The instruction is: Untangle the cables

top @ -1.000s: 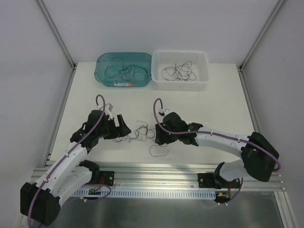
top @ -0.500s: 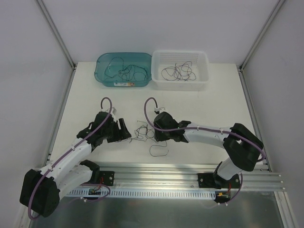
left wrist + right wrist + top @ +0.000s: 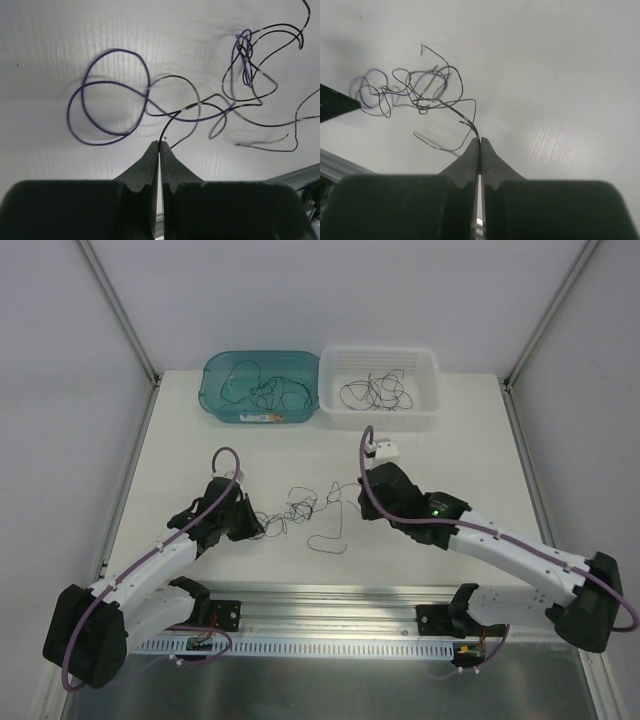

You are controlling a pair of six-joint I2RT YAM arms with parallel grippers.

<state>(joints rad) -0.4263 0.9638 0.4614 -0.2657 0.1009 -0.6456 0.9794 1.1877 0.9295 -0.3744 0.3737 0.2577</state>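
Centrally on the white table [image 3: 450,455], the thin, dark, curly cables [image 3: 298,508] lie in a loose snarl between the two arms, black strands mixed with purple ones. In the left wrist view one purple strand [image 3: 107,100] makes two overlapping loops, and a tighter knot of purple and black [image 3: 245,57] sits further off. A single open loop of wire [image 3: 328,540] lies on the near side of the snarl.

The left gripper [image 3: 159,146] has its jaws pressed together, with a black strand running right up to their tips, so it looks pinched there. The right gripper [image 3: 479,141] is likewise closed tight on a black strand that runs from its tips back to the tangle. The grippers sit at opposite ends of the snarl, the left low beside it and the right a little further off.

At the far edge stand a teal plastic tub [image 3: 222,400] and a white slotted basket [image 3: 428,390], side by side and touching, each holding more dark wires.
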